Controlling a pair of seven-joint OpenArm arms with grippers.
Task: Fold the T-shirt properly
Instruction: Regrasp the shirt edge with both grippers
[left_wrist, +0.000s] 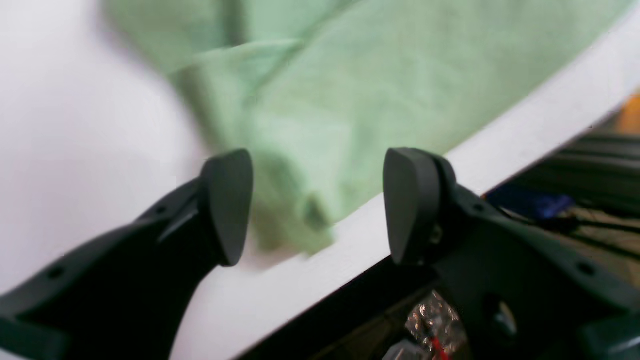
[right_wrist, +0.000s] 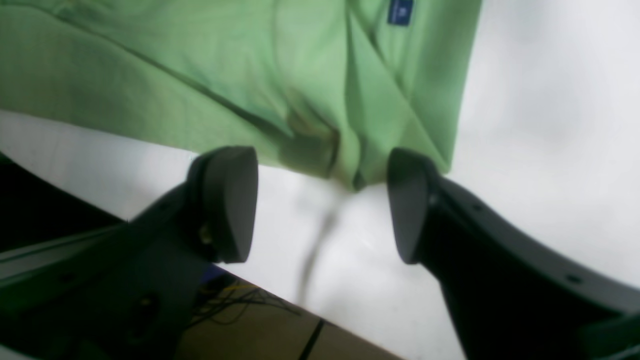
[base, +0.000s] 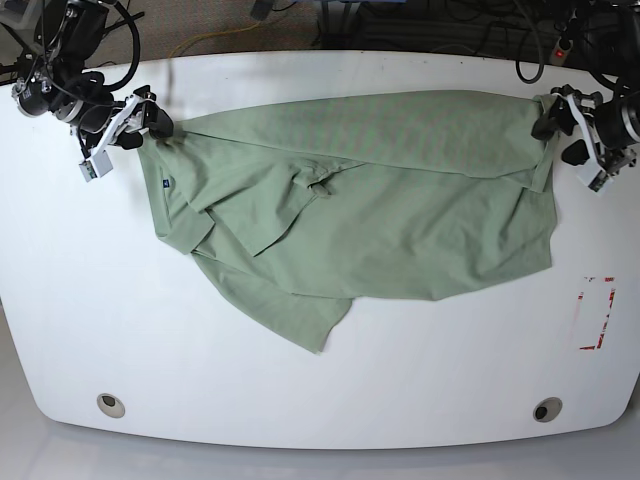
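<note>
Both grippers stood open and empty: my left gripper (left_wrist: 317, 205) hung at one corner of the T-shirt (base: 380, 200), my right gripper (right_wrist: 322, 205) at the opposite corner. That shirt lay spread across the white table (base: 320, 400), its small dark label (right_wrist: 400, 12) showing near my right side.

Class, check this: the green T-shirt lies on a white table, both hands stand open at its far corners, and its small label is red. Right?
Not quite. The label on the T-shirt is dark blue, as the right wrist view shows. The rest holds: white table, left hand and right hand open.
</note>
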